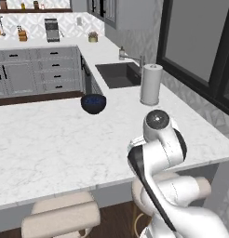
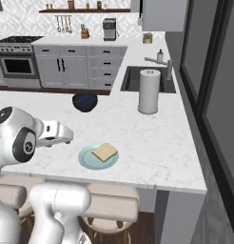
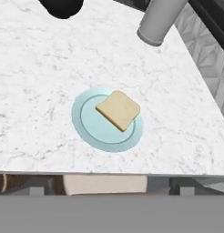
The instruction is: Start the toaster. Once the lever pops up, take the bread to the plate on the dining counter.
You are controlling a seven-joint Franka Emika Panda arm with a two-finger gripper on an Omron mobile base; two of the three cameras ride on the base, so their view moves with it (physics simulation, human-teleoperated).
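A broad white marble dining counter (image 2: 152,143) fills the kitchen foreground, with a paper towel roll (image 2: 149,91) upright near the sink (image 2: 148,80) and a dark blue bowl (image 2: 84,102) further left. Near the counter's front edge a pale blue plate (image 3: 89,129) carries the bread (image 3: 118,109), a tan slice lying flat on its right half. The gripper (image 2: 66,136) hangs left of the plate, jaws spread wide, holding and touching nothing
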